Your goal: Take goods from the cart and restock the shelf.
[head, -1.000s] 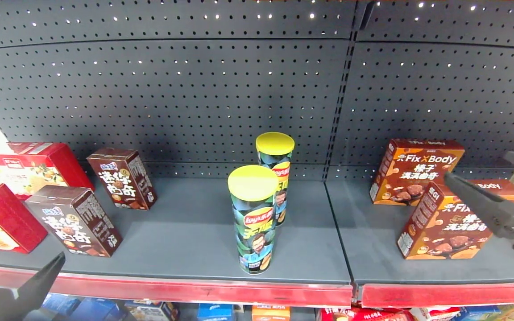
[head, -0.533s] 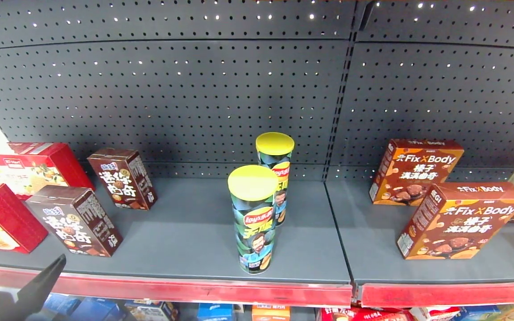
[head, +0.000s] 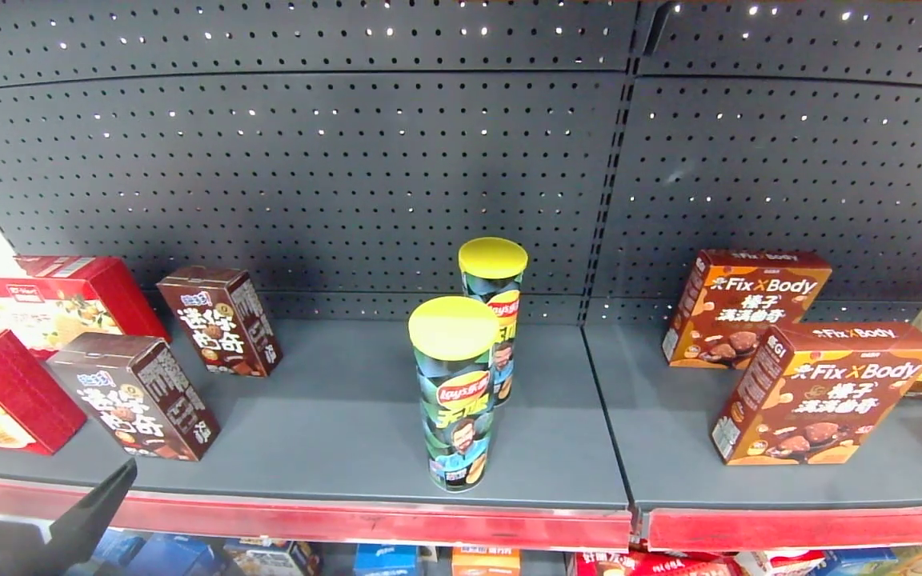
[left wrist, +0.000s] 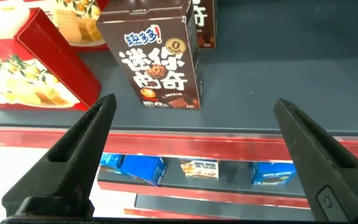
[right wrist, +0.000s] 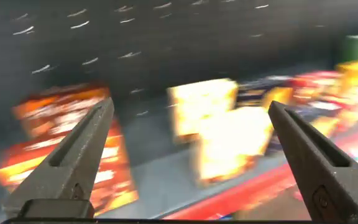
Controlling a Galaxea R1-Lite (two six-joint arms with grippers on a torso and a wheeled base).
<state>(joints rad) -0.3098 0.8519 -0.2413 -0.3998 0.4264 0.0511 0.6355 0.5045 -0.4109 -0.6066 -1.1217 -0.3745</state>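
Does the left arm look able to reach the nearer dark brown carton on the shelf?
Likely yes: the left gripper hangs open before the red shelf edge, and the dark brown carton stands straight ahead with nothing between.

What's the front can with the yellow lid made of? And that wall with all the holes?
The front can looks like a card tube in shiny printed wrap, though it may be thin metal. Its yellow lid seems to be smooth, matte plastic. The wall looks like dark painted metal, going by its neat rows of punched holes.
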